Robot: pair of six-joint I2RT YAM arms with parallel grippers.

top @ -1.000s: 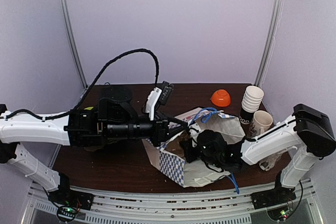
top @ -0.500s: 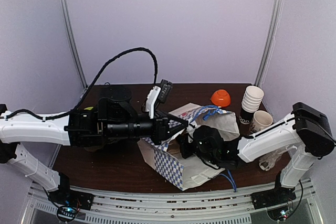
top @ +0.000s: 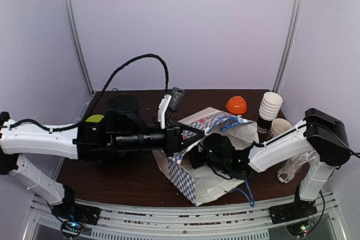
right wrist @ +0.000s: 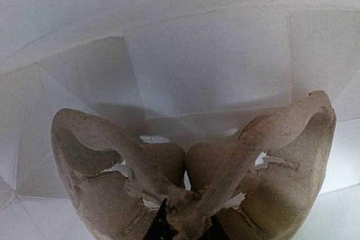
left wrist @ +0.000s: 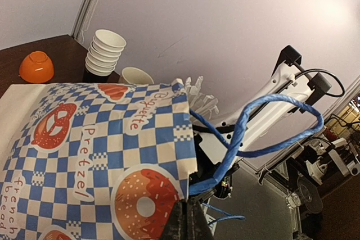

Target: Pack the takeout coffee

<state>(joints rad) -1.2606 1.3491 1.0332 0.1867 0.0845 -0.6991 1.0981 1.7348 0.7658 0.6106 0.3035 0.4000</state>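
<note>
The takeout coffee is not visible in any view. My left gripper (top: pixel 194 131) (left wrist: pixel 188 217) is shut on the rim of a blue-and-white checkered paper bag (top: pixel 188 179) (left wrist: pixel 84 139), holding its mouth up; a blue rope handle (left wrist: pixel 270 111) loops beside it. My right gripper (top: pixel 201 154) reaches into the bag's mouth. In the right wrist view its jaws (right wrist: pixel 188 226) are shut on the central ridge of a brown moulded cardboard cup carrier (right wrist: pixel 281 155), which lies against the bag's white inner wall. The carrier's cup wells show no cup.
An orange bowl (top: pixel 236 104) (left wrist: pixel 36 67), a stack of lidless paper cups (top: pixel 270 107) (left wrist: pixel 104 51) and a single open white cup (top: pixel 279 129) (left wrist: pixel 136 76) stand at the back right. Crumpled clear plastic (top: pixel 292 168) lies by the right arm's base. A black round object (top: pixel 124 103) sits at the back left.
My right gripper has moved slightly left in the bag. The bag's mouth has risen and shifted slightly back, with the left gripper still holding its rim.
</note>
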